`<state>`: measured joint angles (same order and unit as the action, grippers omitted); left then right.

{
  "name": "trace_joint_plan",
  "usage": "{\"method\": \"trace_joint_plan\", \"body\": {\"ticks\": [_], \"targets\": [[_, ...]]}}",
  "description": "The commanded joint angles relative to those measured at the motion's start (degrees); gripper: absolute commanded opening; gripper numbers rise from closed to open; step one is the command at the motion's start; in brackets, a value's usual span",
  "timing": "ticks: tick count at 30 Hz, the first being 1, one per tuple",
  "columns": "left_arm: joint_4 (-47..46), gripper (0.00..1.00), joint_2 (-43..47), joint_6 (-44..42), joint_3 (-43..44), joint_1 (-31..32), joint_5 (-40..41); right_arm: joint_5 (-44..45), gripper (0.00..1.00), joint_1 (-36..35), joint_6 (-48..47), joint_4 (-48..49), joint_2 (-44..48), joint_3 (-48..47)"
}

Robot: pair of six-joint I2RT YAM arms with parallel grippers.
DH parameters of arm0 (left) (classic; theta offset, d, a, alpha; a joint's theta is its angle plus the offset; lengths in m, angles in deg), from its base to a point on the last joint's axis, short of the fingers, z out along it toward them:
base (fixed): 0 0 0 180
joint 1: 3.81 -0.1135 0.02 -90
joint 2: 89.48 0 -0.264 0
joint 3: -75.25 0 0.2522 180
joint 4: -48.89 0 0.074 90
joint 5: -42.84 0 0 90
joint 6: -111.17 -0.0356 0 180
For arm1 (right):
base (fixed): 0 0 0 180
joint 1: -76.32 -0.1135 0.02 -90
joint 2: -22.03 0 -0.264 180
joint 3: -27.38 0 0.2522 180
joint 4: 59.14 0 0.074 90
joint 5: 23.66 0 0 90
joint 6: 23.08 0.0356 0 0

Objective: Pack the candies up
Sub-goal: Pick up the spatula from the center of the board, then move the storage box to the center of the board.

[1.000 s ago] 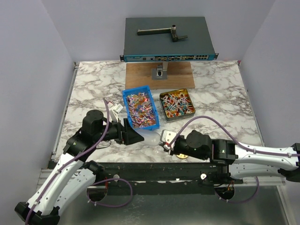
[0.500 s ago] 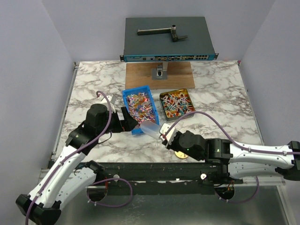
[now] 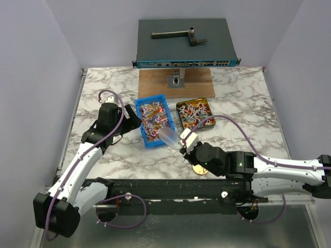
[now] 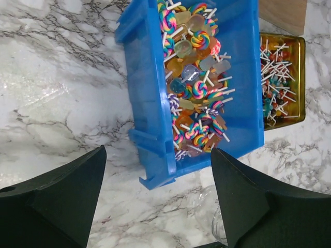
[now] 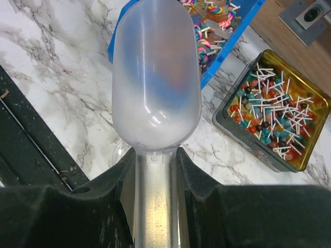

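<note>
Candies (image 4: 194, 88) in mixed bright wrappers, many of them on white sticks, lie heaped in a blue bin (image 4: 145, 93) near the middle of the marble bench (image 3: 243, 103). Just to the right of the bin sits a gold tin (image 4: 301, 77) with smaller stick sweets (image 5: 269, 98) in it.

The left claw (image 4: 158, 150) hangs above the bench at the bin's near left side. Its fingers are spread wide with nothing between them, and the bin's near corner shows in the gap.

The right claw (image 5: 155, 160) is clamped on the handle of a translucent scoop (image 5: 155, 77). The scoop's bowl points away from the arm and hovers at the bin's near right corner. A gold disc (image 3: 198, 169) lies on the bench beside that arm, partly hidden by it.
</note>
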<state>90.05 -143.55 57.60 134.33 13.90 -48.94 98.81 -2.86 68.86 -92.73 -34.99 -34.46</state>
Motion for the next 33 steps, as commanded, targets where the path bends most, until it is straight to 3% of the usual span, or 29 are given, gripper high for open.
{"method": "trace_joint_plan", "body": {"ticks": [1,26,33], "targets": [[-7.06,0.80,-4.78,3.61,-0.24,-2.18,-6.38,0.32,0.01,-0.33,3.07,0.35,0.86,-0.27],[-18.47,0.42,-21.86,6.51,1.97,-6.81,-16.54,-3.86,0.01,-0.41,9.77,2.87,8.45,7.41],[-20.16,0.20,-22.88,6.64,1.89,-7.08,-20.04,-4.69,0.01,-0.32,10.32,3.01,7.23,7.52]]}}
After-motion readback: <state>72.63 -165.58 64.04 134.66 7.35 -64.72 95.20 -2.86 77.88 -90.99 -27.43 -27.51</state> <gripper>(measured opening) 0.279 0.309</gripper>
